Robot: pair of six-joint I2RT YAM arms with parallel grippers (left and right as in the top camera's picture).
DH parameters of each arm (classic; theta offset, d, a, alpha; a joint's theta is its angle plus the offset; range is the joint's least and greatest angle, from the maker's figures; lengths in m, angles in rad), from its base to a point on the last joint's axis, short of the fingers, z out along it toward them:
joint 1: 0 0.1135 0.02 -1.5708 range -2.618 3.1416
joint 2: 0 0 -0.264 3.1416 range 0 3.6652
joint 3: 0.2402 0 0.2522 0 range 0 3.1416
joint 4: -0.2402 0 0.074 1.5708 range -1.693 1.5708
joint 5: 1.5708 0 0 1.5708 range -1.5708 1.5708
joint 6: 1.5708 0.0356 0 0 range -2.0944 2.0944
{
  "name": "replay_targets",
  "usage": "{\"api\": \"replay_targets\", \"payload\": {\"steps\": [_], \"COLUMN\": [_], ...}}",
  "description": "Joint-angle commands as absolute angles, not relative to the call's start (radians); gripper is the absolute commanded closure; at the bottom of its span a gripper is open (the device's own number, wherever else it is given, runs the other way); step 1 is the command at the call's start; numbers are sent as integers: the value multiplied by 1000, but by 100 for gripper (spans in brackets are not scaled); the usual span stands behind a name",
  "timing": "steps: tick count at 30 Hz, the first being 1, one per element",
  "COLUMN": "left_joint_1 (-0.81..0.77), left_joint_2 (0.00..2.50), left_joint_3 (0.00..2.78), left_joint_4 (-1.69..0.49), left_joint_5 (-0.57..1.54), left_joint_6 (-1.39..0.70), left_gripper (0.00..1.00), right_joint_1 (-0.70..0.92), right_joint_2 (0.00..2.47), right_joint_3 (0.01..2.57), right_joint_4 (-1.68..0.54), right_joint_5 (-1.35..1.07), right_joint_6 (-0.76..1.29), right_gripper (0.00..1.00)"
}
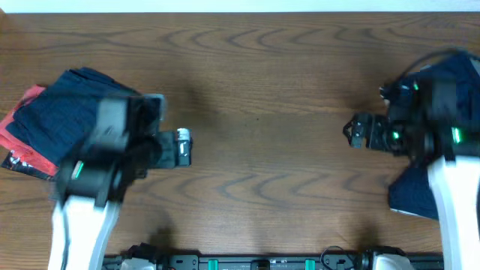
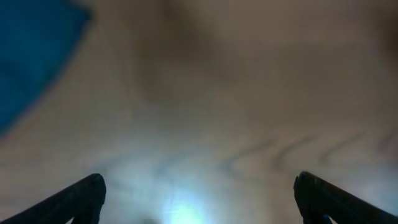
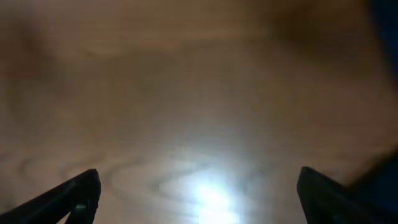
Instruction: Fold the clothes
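Observation:
A folded dark navy garment lies at the table's left edge on top of a red one. Its blue corner shows at the upper left of the left wrist view. More dark navy clothes lie in a heap at the right edge, partly hidden by the right arm, with a part lower down. My left gripper is open and empty over bare wood, just right of the folded stack; its fingers show in the left wrist view. My right gripper is open and empty over bare wood, left of the heap, and shows in the right wrist view.
The wooden table stretches between the two arms. A dark rail with the arm bases runs along the front edge. A dark blue edge of cloth shows at the far right of the right wrist view.

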State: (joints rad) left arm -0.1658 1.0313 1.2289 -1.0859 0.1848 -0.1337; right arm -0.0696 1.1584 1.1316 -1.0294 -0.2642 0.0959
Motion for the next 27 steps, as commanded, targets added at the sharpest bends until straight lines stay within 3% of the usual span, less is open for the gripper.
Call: {"api": "replay_targets", "payload": {"steps": [1, 11, 27], "left_joint_1": [-163, -163, -163], "left_joint_2": [884, 672, 788], "left_joint_3": [1158, 847, 756], "left_joint_4": [-1051, -933, -884], "left_joint_5": [119, 59, 59], "left_joint_6": [-128, -181, -181], "left_gripper": [2, 2, 2], "right_joint_1": [-84, -84, -84], "right_joint_2": [988, 551, 524], "right_joint_3": [1005, 771, 765], "right_joint_4": [-957, -853, -929], "right_joint_5": [-170, 28, 19], "right_joint_6": [133, 141, 141], "right_gripper": [1, 1, 1]}}
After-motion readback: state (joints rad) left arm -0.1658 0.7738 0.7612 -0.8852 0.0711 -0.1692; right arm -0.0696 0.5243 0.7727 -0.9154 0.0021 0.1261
